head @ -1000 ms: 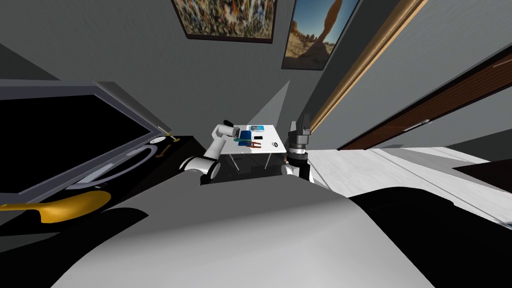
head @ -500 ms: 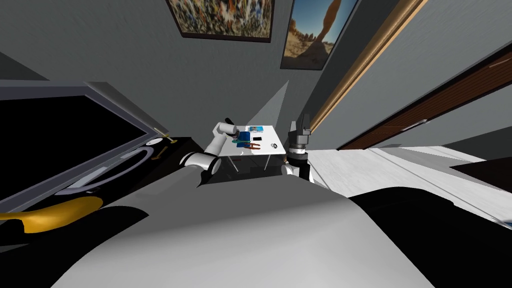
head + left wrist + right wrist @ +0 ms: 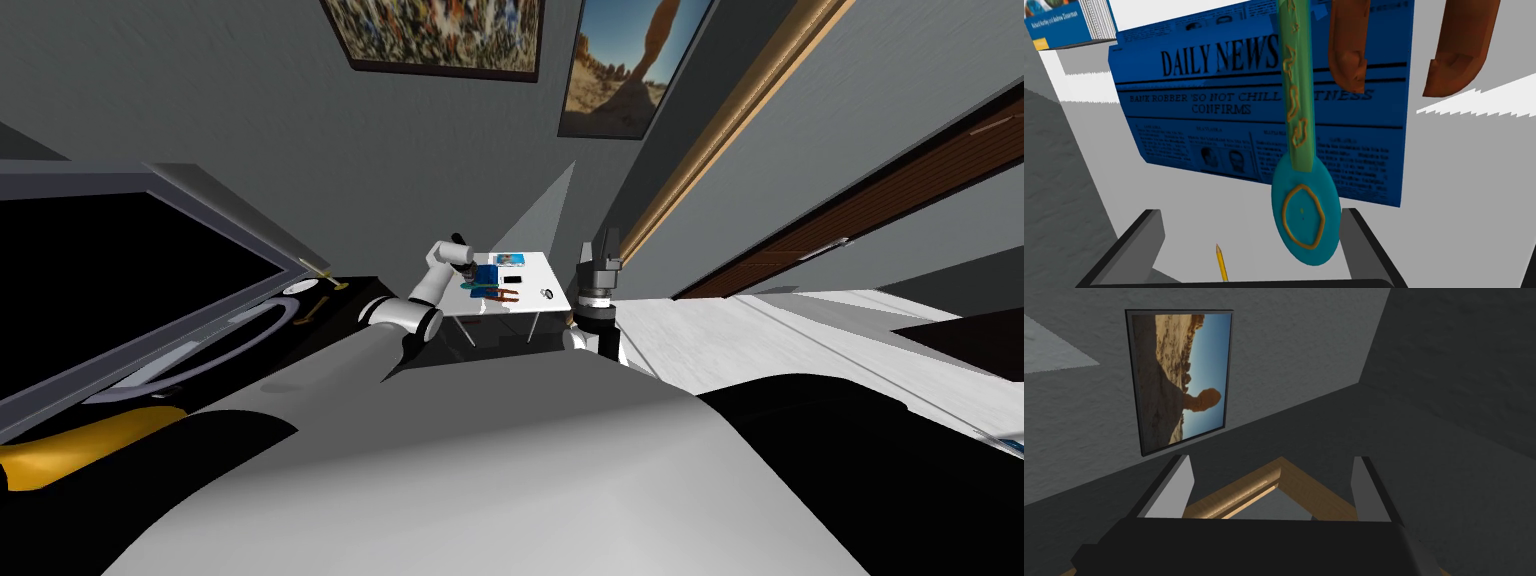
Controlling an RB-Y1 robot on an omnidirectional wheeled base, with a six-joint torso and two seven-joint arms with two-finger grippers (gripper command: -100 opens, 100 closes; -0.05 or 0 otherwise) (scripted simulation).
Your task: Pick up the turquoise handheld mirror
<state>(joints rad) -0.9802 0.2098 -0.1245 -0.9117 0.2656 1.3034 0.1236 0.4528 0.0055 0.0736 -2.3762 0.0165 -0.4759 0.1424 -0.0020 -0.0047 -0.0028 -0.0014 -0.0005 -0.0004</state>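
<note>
The left gripper (image 3: 1251,250) hangs over the left edge of the small white table (image 3: 541,274), its fingers (image 3: 1140,239) spread wide and clamped on nothing. The mirror (image 3: 1305,220) lies flat on the table. Its round turquoise head, ringed with a raised gold loop, rests on bare white top at the left edge. It sits between the two fingers, close against one of them, though I cannot tell whether they touch. Its green handle, with gold scrollwork along it, runs away from the gripper across a blue newspaper (image 3: 1219,100) headed DAILY NEWS, which lies spread over the left part of the table. Two curved orange-brown pieces (image 3: 1349,47) lie just beside the handle's far end, one over the newspaper and the other past the paper's edge on bare top; what they belong to I cannot tell. A yellow pencil (image 3: 1222,262) points up between the fingers, beside the mirror's head and apart from it. A blue-covered book (image 3: 1064,25) lies toward the far edge, beyond the newspaper's corner. In the head view a small black slab (image 3: 513,279) sits near the table's middle and a small dark object (image 3: 548,292) near its right front corner. The right gripper (image 3: 1269,488) is held upright just off the table's right edge, fingers parted and empty.
</note>
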